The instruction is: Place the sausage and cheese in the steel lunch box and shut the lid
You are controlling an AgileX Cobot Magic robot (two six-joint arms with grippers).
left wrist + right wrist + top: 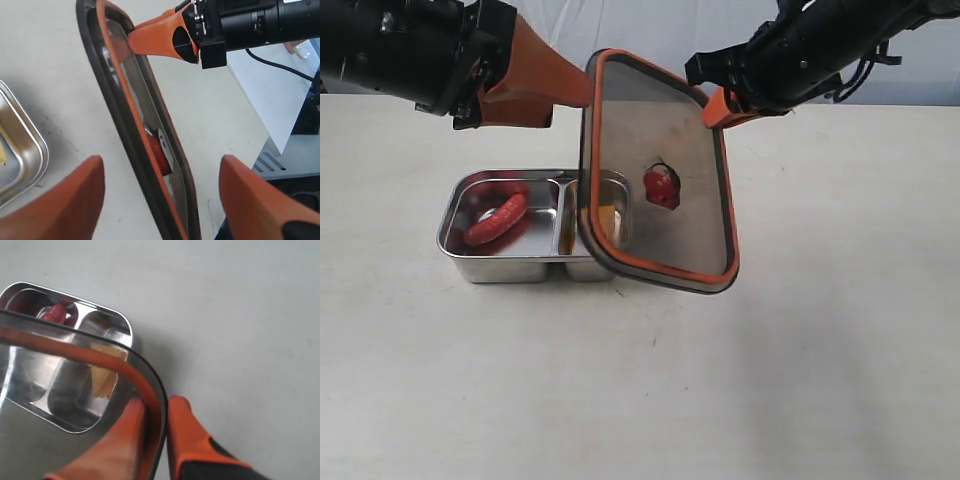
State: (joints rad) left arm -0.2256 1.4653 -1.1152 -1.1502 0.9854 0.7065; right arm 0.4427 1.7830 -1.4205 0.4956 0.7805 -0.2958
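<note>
We find the steel lunch box resting on the white table, left of centre in the exterior view, with its top uncovered. The sausage lies at a slant in the larger, left compartment. The cheese sits in the smaller, right compartment, and we see it there through the dark panel of the lid. The lid is off the box and held in the air, steeply tilted. Its lower edge hangs mostly over the table to the right of the box, and its upper edge is raised toward the back of the table. The orange seal runs around its rim, and the small red valve shows near its centre. The right gripper is clamped on the lid at the upper right part of the rim. In the right wrist view we see its two orange fingers pressed on either side of the rim, with the box below. The left gripper is released and holds nothing. In the left wrist view its fingers stand wide apart, and the edge of the lid passes between them without contact at either visible pad. In the exterior view this gripper reaches to the upper left corner of the lid. We cannot tell whether it touches the rim there.
</note>
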